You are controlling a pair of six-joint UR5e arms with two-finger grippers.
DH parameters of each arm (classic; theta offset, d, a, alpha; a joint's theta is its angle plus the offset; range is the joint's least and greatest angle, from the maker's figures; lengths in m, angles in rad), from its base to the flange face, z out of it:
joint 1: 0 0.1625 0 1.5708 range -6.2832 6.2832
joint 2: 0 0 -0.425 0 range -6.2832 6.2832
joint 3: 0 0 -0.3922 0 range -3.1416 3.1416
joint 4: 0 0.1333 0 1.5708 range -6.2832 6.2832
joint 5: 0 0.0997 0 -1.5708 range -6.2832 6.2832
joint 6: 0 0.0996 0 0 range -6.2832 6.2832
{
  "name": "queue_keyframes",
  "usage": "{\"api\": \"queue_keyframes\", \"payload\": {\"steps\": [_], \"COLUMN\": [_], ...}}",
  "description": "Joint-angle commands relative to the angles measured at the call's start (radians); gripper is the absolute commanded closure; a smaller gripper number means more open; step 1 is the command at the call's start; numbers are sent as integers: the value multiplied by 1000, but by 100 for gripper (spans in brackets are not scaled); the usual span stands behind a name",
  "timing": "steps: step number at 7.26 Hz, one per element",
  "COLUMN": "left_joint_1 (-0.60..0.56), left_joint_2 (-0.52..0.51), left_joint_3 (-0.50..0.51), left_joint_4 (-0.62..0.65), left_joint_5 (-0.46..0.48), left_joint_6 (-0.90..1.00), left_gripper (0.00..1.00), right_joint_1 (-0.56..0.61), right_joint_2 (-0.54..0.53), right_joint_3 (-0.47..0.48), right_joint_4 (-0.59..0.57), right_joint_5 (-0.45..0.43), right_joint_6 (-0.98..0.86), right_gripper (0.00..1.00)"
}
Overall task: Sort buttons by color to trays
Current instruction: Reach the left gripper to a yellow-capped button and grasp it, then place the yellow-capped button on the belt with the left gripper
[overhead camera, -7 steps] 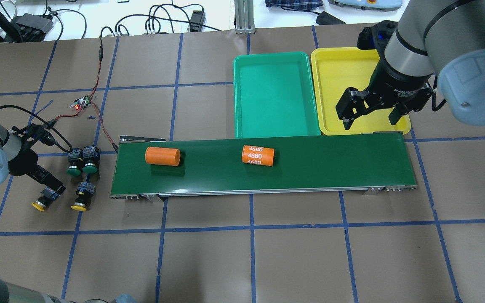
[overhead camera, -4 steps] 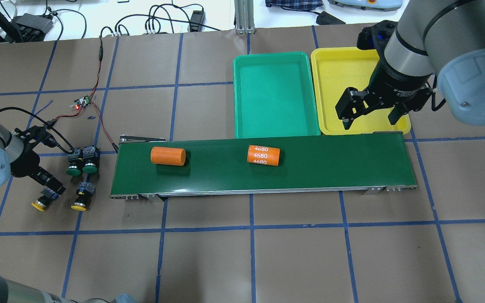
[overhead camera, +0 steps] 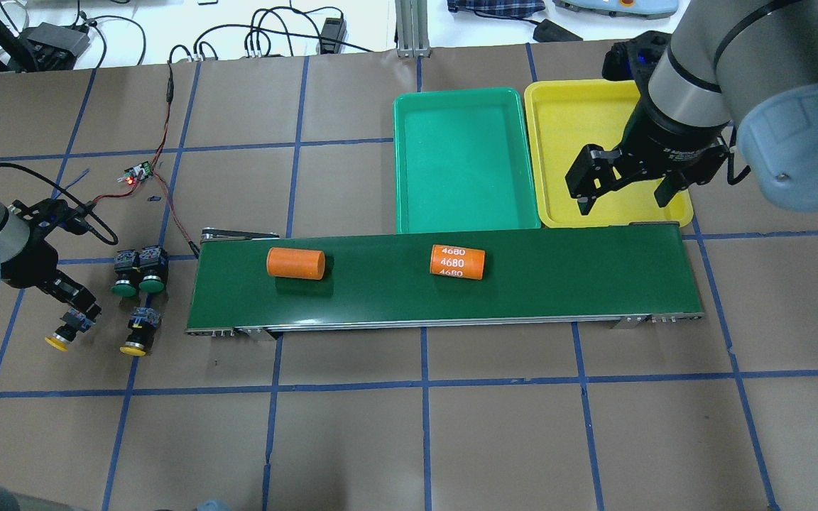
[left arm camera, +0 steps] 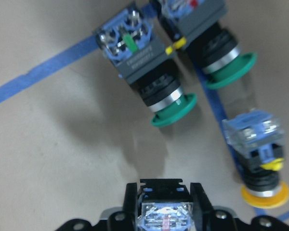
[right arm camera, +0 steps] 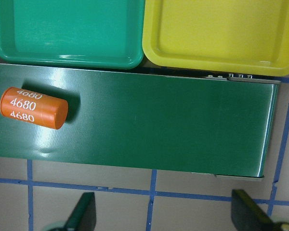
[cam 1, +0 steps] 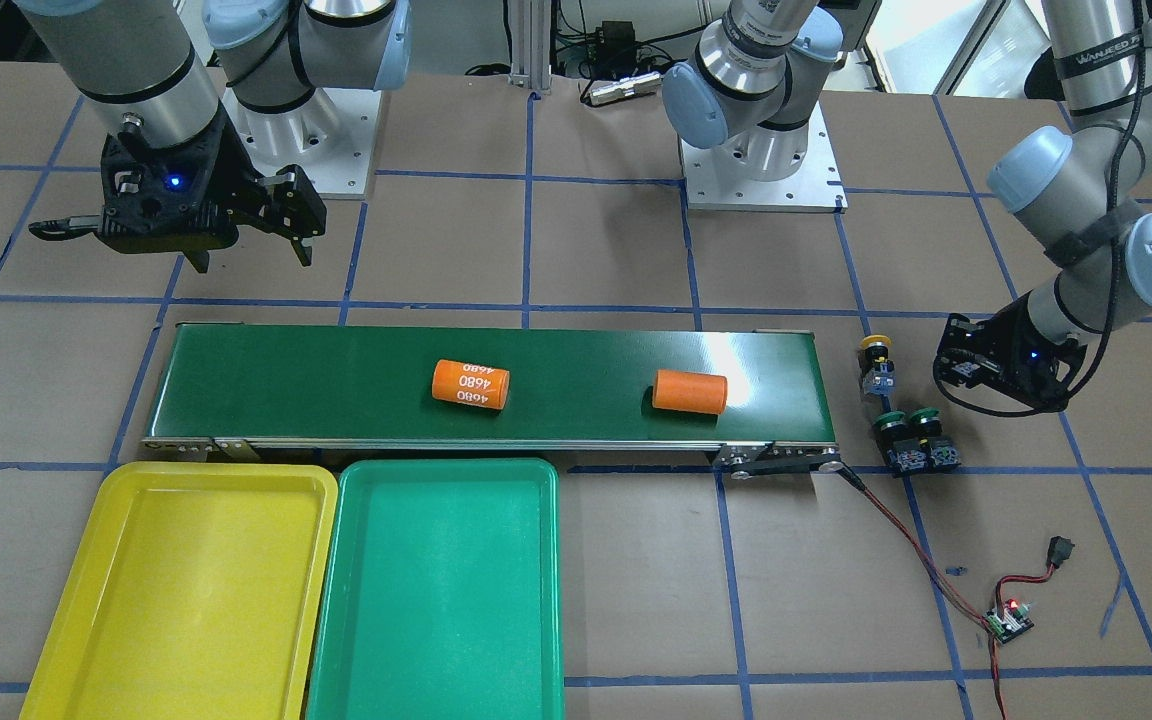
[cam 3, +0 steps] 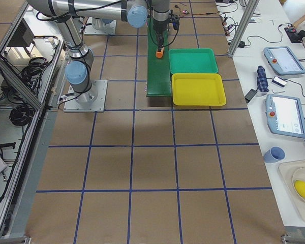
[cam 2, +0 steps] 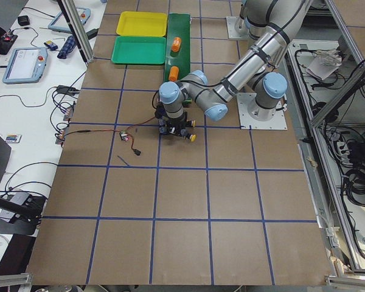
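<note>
My left gripper [overhead camera: 74, 312] is shut on a yellow button [overhead camera: 61, 337] at the table's left end; the left wrist view shows its block body [left arm camera: 166, 214] clamped between the fingers. A second yellow button [overhead camera: 136, 337] lies on its side just to the right. Two green buttons [overhead camera: 125, 284] [overhead camera: 153, 281] lie side by side above it, also seen in the left wrist view [left arm camera: 156, 84] [left arm camera: 221, 53]. The green tray [overhead camera: 466, 160] and the yellow tray [overhead camera: 569, 124] sit behind the belt, both empty. My right gripper [overhead camera: 622, 195] hangs open over the belt's right half.
A long dark-green conveyor belt [overhead camera: 558, 273] carries a plain orange cylinder [overhead camera: 296, 263] and one marked 4680 [overhead camera: 458, 262]. A small circuit board [overhead camera: 136, 172] with red and black wires lies behind the buttons. Blue tape lines grid the brown tabletop.
Both orange cylinders have moved right along the belt. My left gripper has shifted slightly left with the yellow button. The right gripper has barely moved.
</note>
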Motion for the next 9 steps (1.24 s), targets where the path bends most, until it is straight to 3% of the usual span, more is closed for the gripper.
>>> {"api": "queue_keyframes", "payload": {"steps": [1, 3, 5, 6, 9], "left_joint_1": [-125, -261, -331, -348, -380], "left_joint_2": [84, 92, 47, 40, -14], "left_joint_3": [127, 184, 186, 178, 159], "left_joint_4": [-199, -254, -231, -225, -155], "left_joint_5": [-5, -46, -112, -152, -154], "left_joint_6": [-296, -668, -911, -950, -947], "left_gripper": [100, 100, 100, 100, 100], "right_joint_1": [0, 0, 0, 0, 0], "right_joint_2": [0, 0, -3, -6, -23], "right_joint_3": [0, 0, 0, 2, -9], "right_joint_4": [-3, -6, -14, -14, -15], "right_joint_5": [0, 3, 0, -3, 1], "right_joint_6": [0, 2, 2, 0, -1], "right_gripper": [0, 0, 0, 0, 0]}}
